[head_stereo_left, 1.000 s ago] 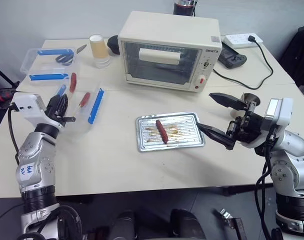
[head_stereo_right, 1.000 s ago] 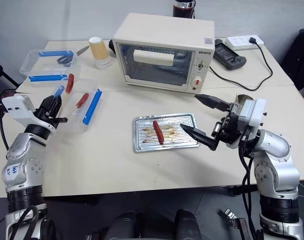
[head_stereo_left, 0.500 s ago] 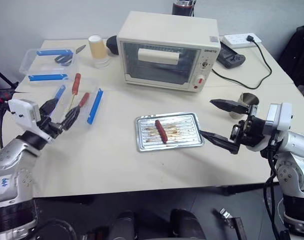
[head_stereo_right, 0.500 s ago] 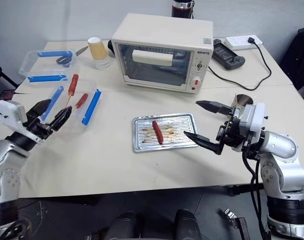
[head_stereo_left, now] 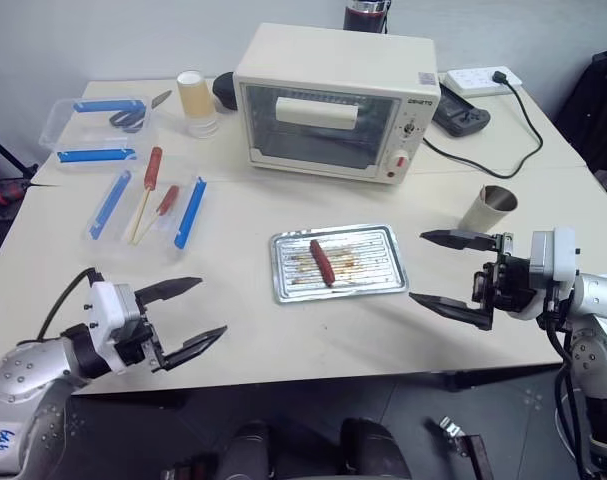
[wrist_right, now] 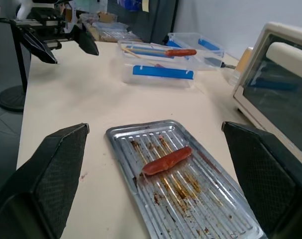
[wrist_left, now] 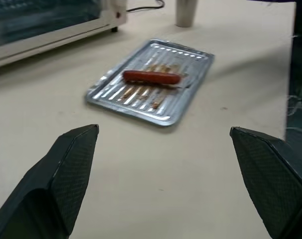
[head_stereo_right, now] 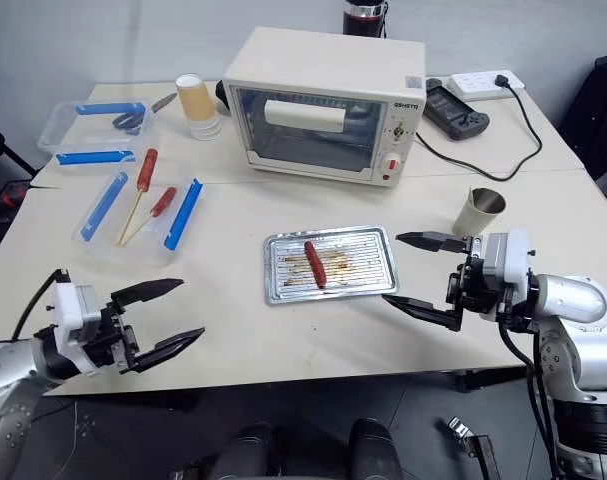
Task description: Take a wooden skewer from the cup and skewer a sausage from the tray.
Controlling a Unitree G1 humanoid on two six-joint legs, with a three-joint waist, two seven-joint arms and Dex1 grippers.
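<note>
cup: small, grey, shiny metal, a bit narrower at the bottom; it stands upright to the right of the tray, a little toward the oven side; its mouth looks dark and I cannot tell what is inside
nearer arm: the right one, I think; the cup is just behind the right gripper and far from the left one
right gripper: two black pointy fingers spread wide, holding nothing; it hangs just right of the tray and points at it, so it would have to turn back toward the cup
sausage: small, smooth, red-brown, round at both ends; it lies in the left half of the tray, its long way running from the oven side to the front edge
tray: flat, shiny silver metal with ridges and brown greasy marks
left gripper: black fingers spread wide, empty; left of the tray and nearer the table's front edge, well apart from it
thin stick: pale and straight, in a clear box far left of the tray, with a red-brown piece on its far end
toaster oven: cream box with a glass door, behind the tray
</note>
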